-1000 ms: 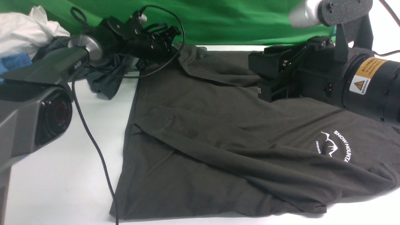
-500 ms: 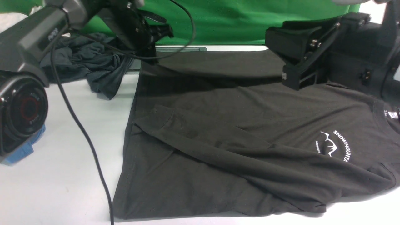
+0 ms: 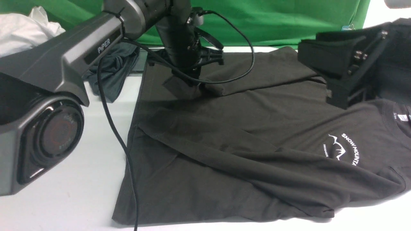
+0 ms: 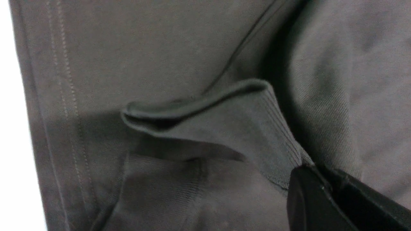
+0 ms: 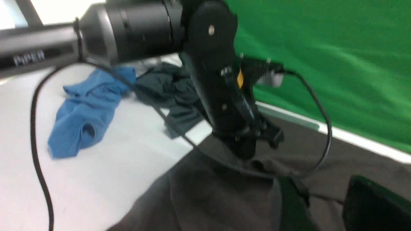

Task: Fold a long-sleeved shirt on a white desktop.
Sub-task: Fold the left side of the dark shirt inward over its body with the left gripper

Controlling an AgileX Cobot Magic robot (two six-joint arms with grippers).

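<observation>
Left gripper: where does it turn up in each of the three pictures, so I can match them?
Front view: upper middle, the left gripper points down onto the long-sleeved shirt.
Left wrist view: only its black fingertips, in the picture's lower right corner, pinching the ribbed cuff.
Right wrist view: picture centre, below the arm's black wrist.
Shared landmark: the dark shirt, in all three.

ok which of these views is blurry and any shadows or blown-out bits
Front view: sharp, the small white mountain logo legible on the dark charcoal-brown long-sleeved shirt, soft shadow on its far-left part. Left wrist view: close, slightly soft, plain white desktop blown out. Right wrist view: motion-blurred throughout.
</observation>
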